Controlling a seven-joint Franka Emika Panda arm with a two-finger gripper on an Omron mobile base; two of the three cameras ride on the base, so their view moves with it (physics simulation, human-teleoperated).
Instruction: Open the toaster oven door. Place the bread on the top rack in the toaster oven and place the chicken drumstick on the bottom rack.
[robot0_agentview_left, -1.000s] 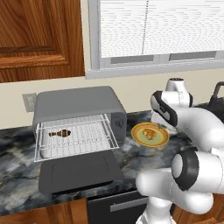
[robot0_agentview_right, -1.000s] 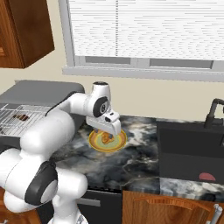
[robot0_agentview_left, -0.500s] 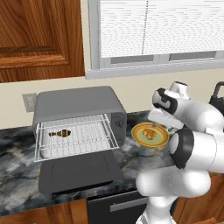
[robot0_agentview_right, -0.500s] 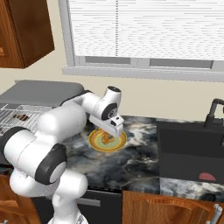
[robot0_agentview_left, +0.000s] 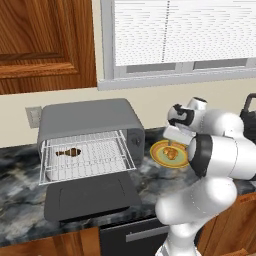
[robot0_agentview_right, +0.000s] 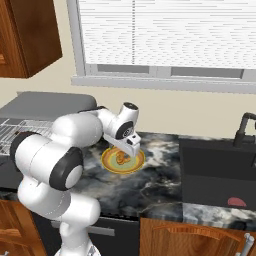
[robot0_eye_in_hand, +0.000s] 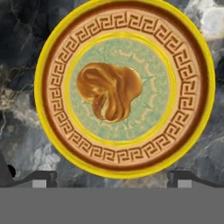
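A: What is on the plate (robot0_eye_in_hand: 124, 19)?

B: The bread (robot0_eye_in_hand: 108, 90), a golden twisted lump at its middle, nothing else with it. The plate sits on the marble counter (robot0_agentview_left: 20, 210), just right of the toaster oven (robot0_agentview_left: 89, 122).

A: And the oven?

B: The toaster oven door (robot0_agentview_left: 92, 196) lies folded down flat toward the counter's front edge. The chicken drumstick (robot0_agentview_left: 69, 152) lies on a pulled-out white rack (robot0_agentview_left: 87, 157), long axis running left to right; I cannot tell which rack.

A: Gripper?

B: The gripper (robot0_eye_in_hand: 111, 181) hangs straight over the plate, jaws spread wide, grasping nothing.
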